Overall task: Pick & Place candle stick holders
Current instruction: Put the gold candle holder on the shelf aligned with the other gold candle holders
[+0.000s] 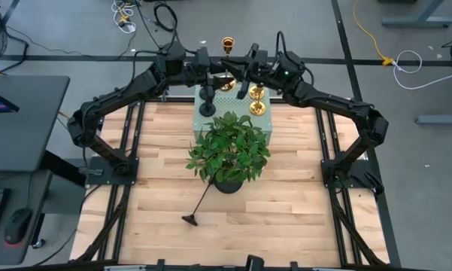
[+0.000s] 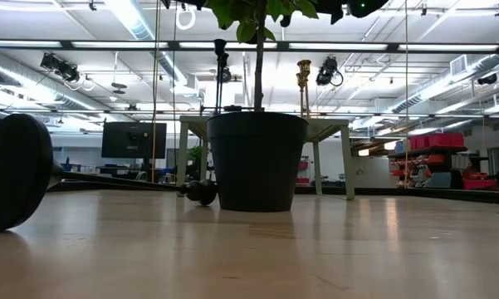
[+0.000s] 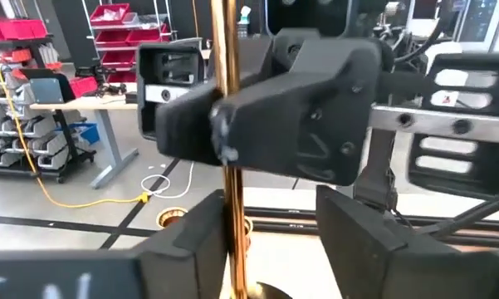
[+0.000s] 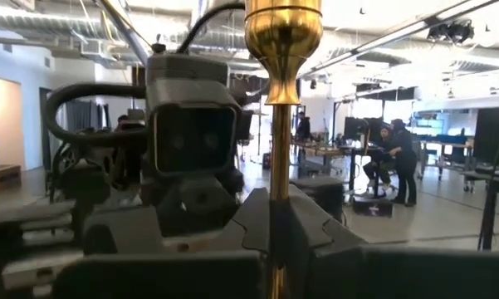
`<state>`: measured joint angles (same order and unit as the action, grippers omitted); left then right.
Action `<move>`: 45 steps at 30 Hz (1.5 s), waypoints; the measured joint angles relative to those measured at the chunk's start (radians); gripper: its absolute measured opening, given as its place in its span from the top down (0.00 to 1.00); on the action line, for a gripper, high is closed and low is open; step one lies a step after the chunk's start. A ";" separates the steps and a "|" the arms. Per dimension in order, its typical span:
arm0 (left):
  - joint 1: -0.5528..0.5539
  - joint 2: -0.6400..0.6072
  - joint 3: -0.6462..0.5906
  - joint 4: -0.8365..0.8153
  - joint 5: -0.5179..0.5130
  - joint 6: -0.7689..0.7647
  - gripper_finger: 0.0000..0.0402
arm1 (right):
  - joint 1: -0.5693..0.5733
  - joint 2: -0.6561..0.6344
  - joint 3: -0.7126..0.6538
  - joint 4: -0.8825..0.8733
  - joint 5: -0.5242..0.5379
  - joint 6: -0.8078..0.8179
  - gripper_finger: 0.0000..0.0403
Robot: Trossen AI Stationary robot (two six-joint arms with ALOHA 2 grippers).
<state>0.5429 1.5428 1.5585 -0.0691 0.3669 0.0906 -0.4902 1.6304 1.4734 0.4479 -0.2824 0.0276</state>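
Both grippers meet at the far edge of the box (image 1: 233,117), the right with jaws closed on one gold candlestick (image 4: 281,124) while the left opens. If the left gripper (image 3: 270,241) and right gripper (image 4: 278,232) move unevenly, the stem could slip or topple neighbouring holders.

Bright, even light falls from ceiling strip lights (image 2: 141,21), glaring white in the low view. The wooden tabletop (image 2: 315,249) shows soft reflections. Both wrist views are blurred up close; the gold candlestick (image 4: 282,50) gleams.
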 joint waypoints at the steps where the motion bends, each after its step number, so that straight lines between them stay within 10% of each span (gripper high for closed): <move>1: 0.001 -0.006 0.000 -0.004 0.001 0.000 0.54 | -0.003 -0.004 0.000 -0.011 0.000 0.001 0.99; 27: 0.039 -0.343 0.000 -0.592 -0.162 0.100 0.48 | -0.006 -0.396 -0.146 -0.323 0.127 -0.119 0.99; 45: 0.039 -0.437 -0.253 -0.497 -0.165 0.052 0.48 | 0.058 -0.605 -0.512 -0.177 0.219 -0.066 0.99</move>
<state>0.5816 1.1058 1.3058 -0.5656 0.2024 0.1428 -0.4324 1.0252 0.9615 0.2714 -0.0632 -0.0380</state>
